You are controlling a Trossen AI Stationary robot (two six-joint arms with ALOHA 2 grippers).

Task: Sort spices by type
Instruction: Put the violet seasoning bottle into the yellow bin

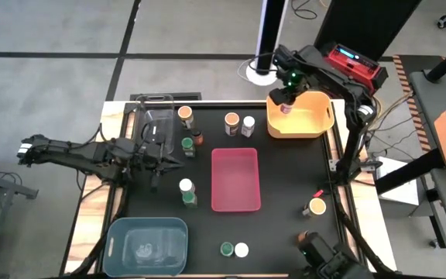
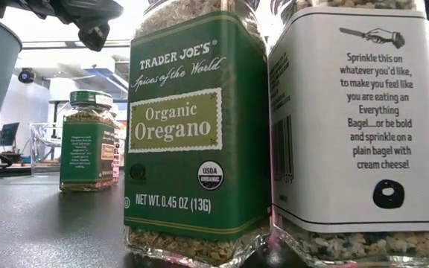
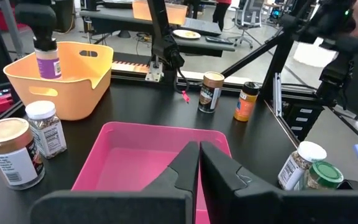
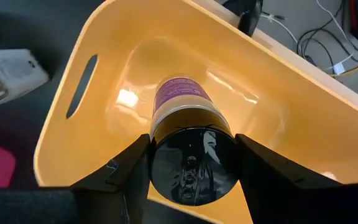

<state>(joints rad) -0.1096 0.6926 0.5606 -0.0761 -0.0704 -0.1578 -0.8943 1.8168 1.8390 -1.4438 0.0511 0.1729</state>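
Nearest the low camera stood a green-labelled jar [image 2: 196, 134] reading "Trader Joe's Spices of the World, Organic Oregano, USDA Organic, NET WT. 0.45 OZ (13G)". Touched or nearly touched a white-labelled jar [image 2: 360, 126] reading "Sprinkle this on whatever you'd like... Everything Bagel". Farther back stood another green jar [image 2: 88, 141], text unreadable. Right gripper [image 1: 287, 99] hung over the yellow bin [image 1: 320, 124], jaws clenched on a dark-lidded, purple-labelled jar [image 4: 188, 134]. Left gripper [image 3: 199, 165] sat by the clear bin [image 1: 152, 116], aimed at the pink bin [image 1: 235, 180], jaws pressed together, nothing held. Other spice jars stayed scattered across the black surface [image 1: 285, 178].
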